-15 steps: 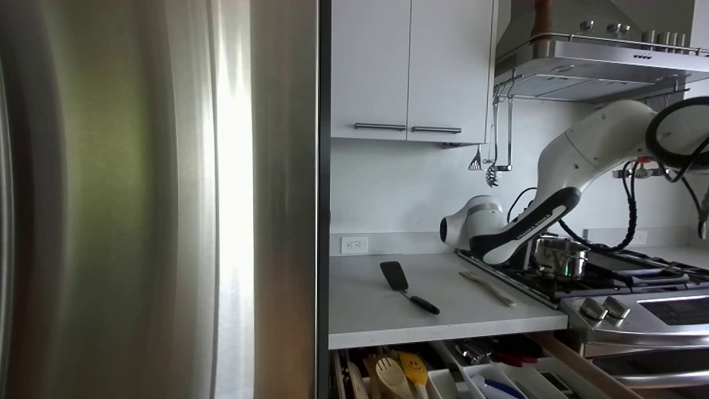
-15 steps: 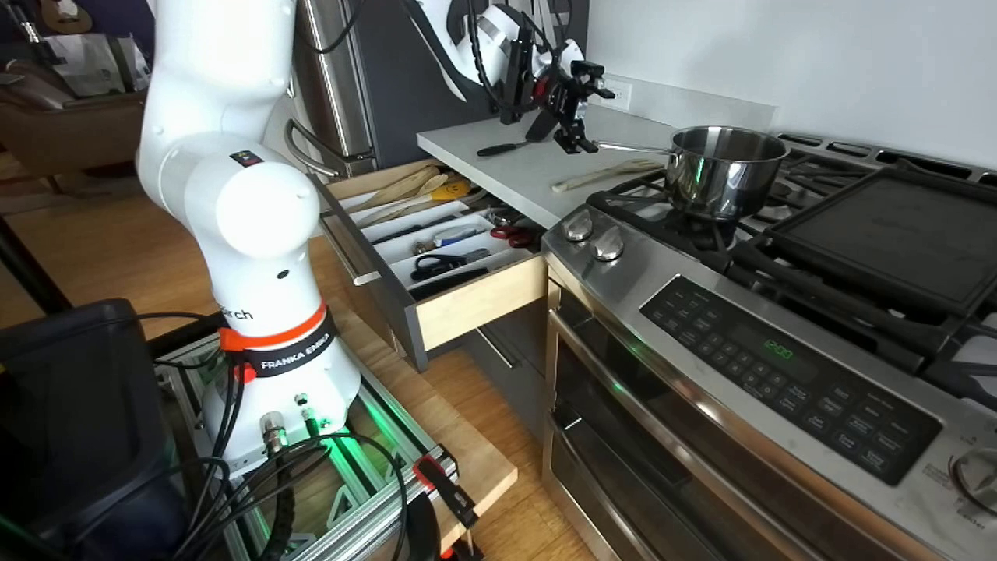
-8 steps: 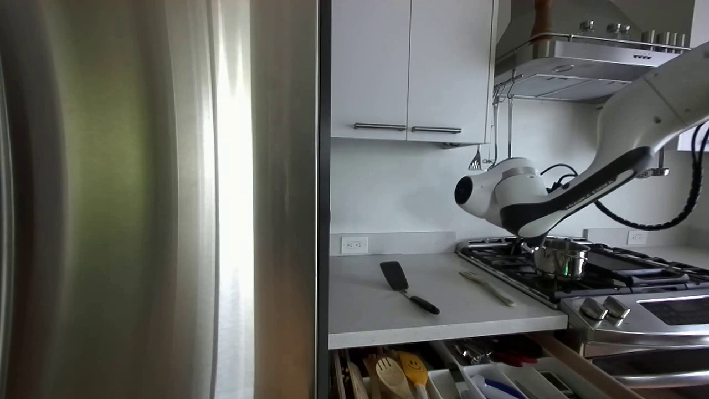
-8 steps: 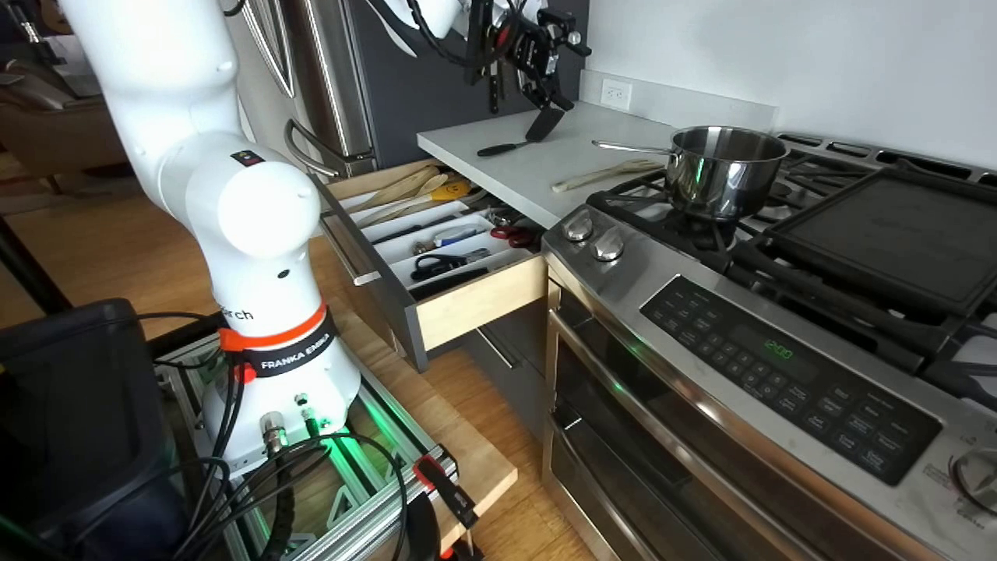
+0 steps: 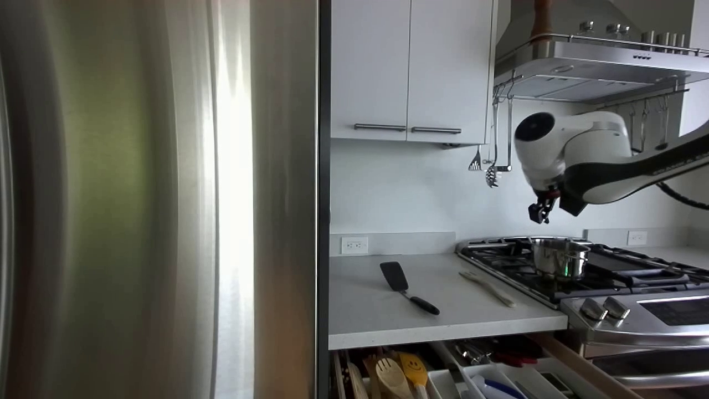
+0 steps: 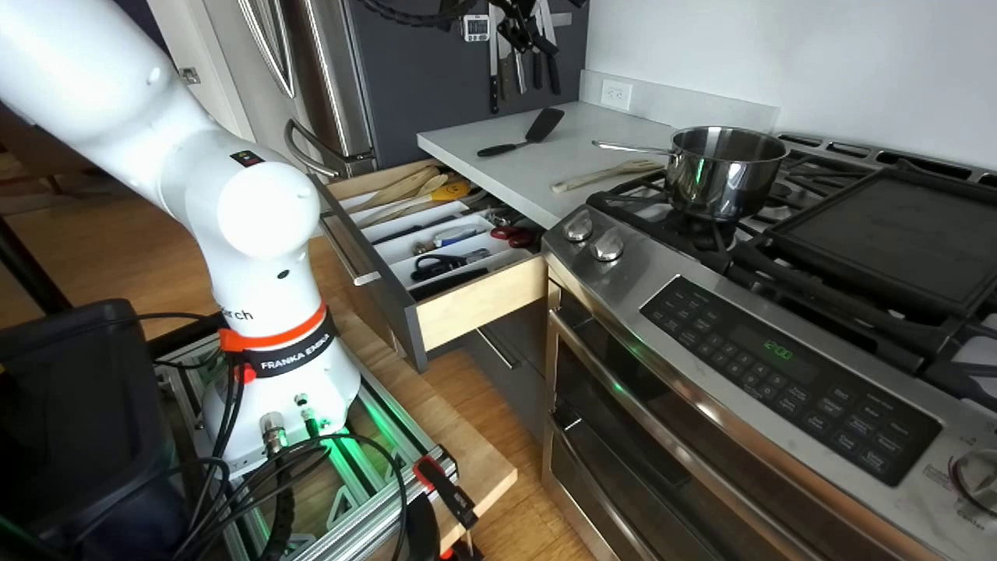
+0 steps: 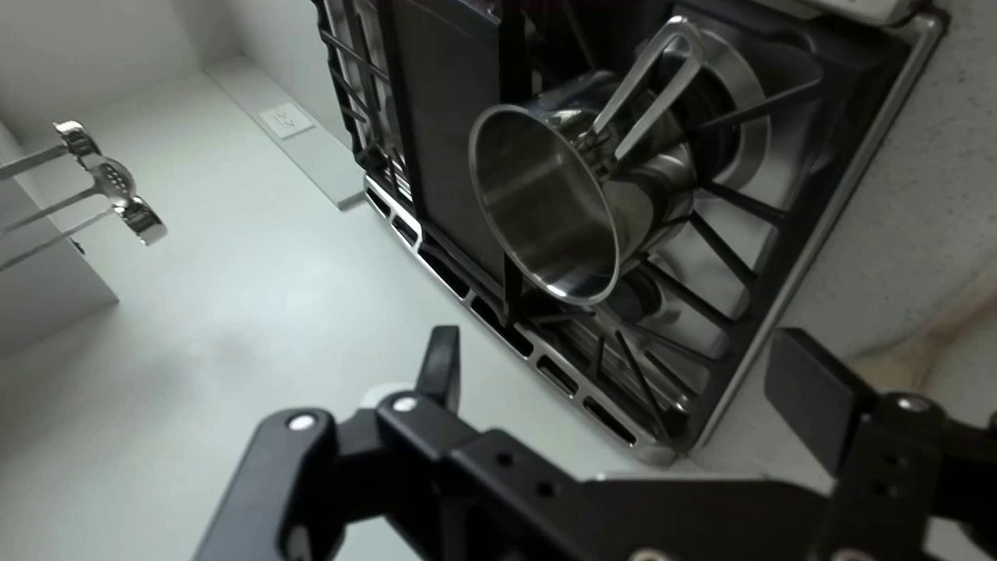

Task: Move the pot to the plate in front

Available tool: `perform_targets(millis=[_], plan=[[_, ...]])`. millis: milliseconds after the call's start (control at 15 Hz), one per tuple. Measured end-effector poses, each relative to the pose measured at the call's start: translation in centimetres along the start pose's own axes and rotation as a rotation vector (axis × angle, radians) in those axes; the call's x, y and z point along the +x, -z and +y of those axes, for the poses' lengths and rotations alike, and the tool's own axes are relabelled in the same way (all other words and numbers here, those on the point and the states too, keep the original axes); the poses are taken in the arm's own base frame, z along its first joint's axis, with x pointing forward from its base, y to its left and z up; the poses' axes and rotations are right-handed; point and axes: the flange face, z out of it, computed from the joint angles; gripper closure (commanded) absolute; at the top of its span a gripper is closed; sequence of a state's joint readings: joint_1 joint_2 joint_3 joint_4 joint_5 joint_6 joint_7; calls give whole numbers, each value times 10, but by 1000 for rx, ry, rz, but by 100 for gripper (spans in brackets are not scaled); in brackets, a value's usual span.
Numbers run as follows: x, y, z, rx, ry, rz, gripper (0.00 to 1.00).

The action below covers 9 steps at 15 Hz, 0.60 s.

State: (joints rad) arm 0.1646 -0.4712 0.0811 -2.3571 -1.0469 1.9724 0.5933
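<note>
Pot: round shiny steel, upright on black barred grate; hand apart, spread wide.

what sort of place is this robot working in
A kitchen, probably in a home. There is a stove with a metal pot on it, a range hood above, and an open drawer holding wooden utensils.

Blk spatula & wooden utensil lie apart on lt grey countertop.
</note>
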Motion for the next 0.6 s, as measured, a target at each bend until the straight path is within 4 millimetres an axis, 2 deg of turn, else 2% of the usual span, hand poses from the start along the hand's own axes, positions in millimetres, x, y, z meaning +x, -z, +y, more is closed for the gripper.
perform_targets(millis=[200,333,467,600], plan=[[-24,9,58,127,-24,103,0],[-43,6,96,186,-22,165,0],[-58,5,113,207,-27,188,0],[-62,7,109,214,-21,197,0]])
